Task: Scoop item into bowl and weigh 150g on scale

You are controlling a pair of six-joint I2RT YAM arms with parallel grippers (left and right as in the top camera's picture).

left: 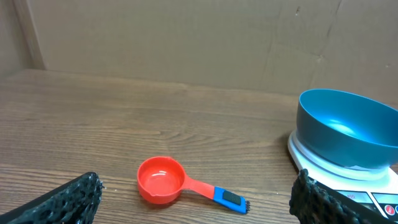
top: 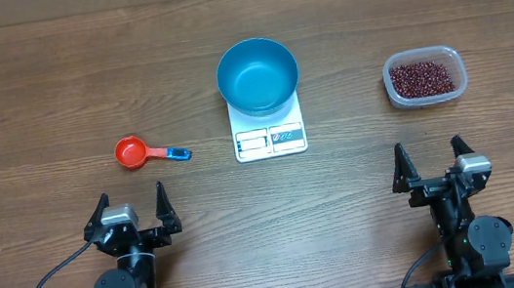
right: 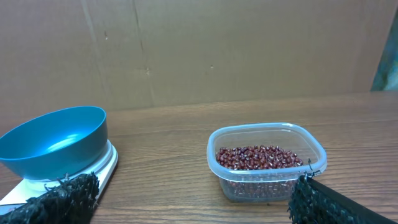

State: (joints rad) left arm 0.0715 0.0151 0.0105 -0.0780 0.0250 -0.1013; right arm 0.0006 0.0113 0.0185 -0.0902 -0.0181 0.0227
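The blue bowl (top: 257, 75) sits empty on the white scale (top: 270, 139) at the table's middle; both also show in the left wrist view, the bowl (left: 348, 127) on the scale (left: 311, 163), and in the right wrist view, the bowl (right: 55, 140) on the scale (right: 102, 167). Dark red-brown beans (top: 422, 76) (right: 258, 157) fill a clear plastic tub (top: 425, 79) (right: 266, 162) at the right. A red measuring scoop (top: 130, 152) (left: 160, 179) with a blue handle end lies left of the scale. My left gripper (top: 131, 201) (left: 196, 208) is open, nearer than the scoop. My right gripper (top: 430, 153) (right: 193, 208) is open, nearer than the tub.
A brown cardboard wall (left: 186, 37) closes the far side of the wooden table (top: 35, 93). Black cables trail from both grippers at the near edge.
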